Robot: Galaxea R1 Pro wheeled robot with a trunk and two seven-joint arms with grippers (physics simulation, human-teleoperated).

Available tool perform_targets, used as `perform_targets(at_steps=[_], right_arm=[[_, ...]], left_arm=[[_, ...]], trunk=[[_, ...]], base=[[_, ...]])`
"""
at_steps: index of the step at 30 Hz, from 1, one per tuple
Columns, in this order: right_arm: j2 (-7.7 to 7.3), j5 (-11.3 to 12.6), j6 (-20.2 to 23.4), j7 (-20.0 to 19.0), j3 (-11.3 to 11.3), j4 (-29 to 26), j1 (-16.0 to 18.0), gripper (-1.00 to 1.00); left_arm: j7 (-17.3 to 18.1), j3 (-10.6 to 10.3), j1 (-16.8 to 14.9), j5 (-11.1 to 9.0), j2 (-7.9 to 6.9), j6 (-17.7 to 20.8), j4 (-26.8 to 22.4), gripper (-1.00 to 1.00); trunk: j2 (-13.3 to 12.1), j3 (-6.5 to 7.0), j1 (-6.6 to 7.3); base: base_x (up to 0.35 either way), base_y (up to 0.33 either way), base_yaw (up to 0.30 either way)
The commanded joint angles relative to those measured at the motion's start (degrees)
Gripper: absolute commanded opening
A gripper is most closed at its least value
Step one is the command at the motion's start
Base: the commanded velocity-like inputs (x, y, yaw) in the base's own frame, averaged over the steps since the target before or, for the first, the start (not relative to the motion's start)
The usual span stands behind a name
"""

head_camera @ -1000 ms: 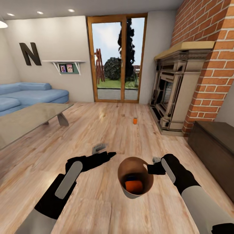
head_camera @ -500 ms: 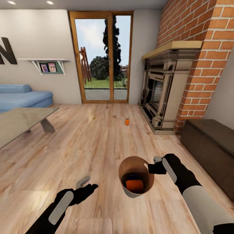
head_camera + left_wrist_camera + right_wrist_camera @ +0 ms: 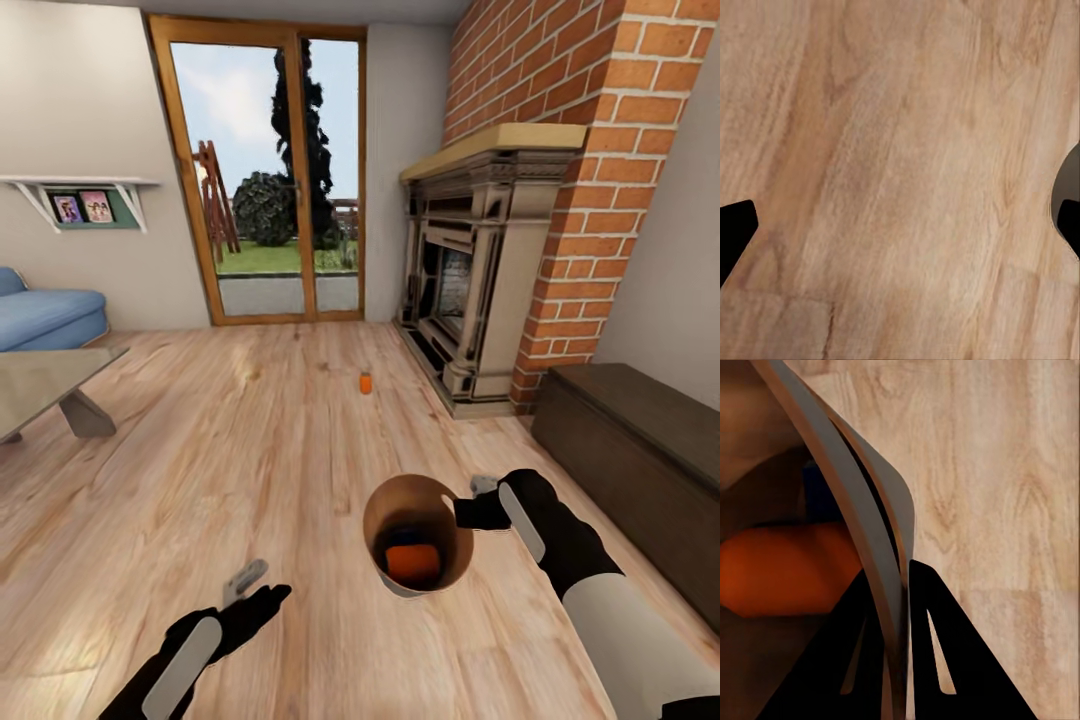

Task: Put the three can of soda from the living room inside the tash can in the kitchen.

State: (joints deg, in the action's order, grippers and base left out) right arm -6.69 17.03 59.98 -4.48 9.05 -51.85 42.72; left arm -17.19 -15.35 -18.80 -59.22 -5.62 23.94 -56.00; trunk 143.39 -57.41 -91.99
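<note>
My right gripper [image 3: 468, 512] is shut on the rim of the tash can [image 3: 440, 500], a grey bin with a copper-brown inside, held just above the wood floor. In the right wrist view its fingers [image 3: 922, 615] pinch the bin wall [image 3: 855, 502]. An orange can of soda [image 3: 412, 564] lies in the bin, with the blue one [image 3: 405, 533] behind it; both appear again as the orange can [image 3: 787, 570] and the blue can [image 3: 821, 495]. Another orange can [image 3: 366, 383] stands on the floor near the fireplace. My left gripper [image 3: 252, 590] hangs low, open and empty [image 3: 900, 225].
The red-brick fireplace [image 3: 480, 270] rises at the right, with a long dark cabinet [image 3: 640, 440] beside it. A low table [image 3: 40, 385] and a blue sofa [image 3: 45, 315] sit at the left. Glass doors [image 3: 265, 180] close the far wall.
The view has swung to the right, so the room slides left. My left arm has dropped and pulled back. The bin stays in my right gripper.
</note>
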Motion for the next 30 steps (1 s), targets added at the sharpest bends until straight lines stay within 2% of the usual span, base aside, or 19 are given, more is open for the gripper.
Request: perform_targets(at_steps=[1, 6, 18, 26, 30], right_arm=[[0.03, 2.4, 0.0, -0.3, 0.0, -0.1, 0.0, -1.00], [0.06, 2.4, 0.0, -0.3, 0.0, -2.0, -0.1, -1.00], [0.03, 2.4, 0.0, -0.5, 0.1, -4.0, -0.1, -1.00], [0.01, 2.5, 0.0, -0.5, 0.2, -4.0, -0.3, -1.00], [-0.72, 2.5, 0.0, -0.5, -0.2, -4.0, -2.4, -1.00]], left_arm=[[0.0, 0.0, 0.2, 0.0, -0.02, -0.4, 0.0, 1.00], [0.1, -0.2, 0.7, 0.0, 0.39, -2.1, -0.1, 1.00], [0.1, -0.4, 0.8, 0.1, 0.61, -2.3, 0.4, 1.00], [0.1, -0.4, 0.8, 0.1, 0.61, -2.3, 0.5, 1.00], [0.1, -0.4, 0.8, 0.0, 0.67, -2.3, 0.4, 1.00]], trunk=[[0.0, 0.01, 0.01], [0.0, 0.01, 0.01], [0.0, 0.01, 0.01], [0.0, 0.01, 0.01], [0.0, 0.01, 0.01]], base=[[0.339, 0.050, -0.048], [0.330, 0.087, -0.015], [0.292, 0.242, -0.091], [0.289, 0.248, -0.232], [0.289, 0.248, -0.286]])
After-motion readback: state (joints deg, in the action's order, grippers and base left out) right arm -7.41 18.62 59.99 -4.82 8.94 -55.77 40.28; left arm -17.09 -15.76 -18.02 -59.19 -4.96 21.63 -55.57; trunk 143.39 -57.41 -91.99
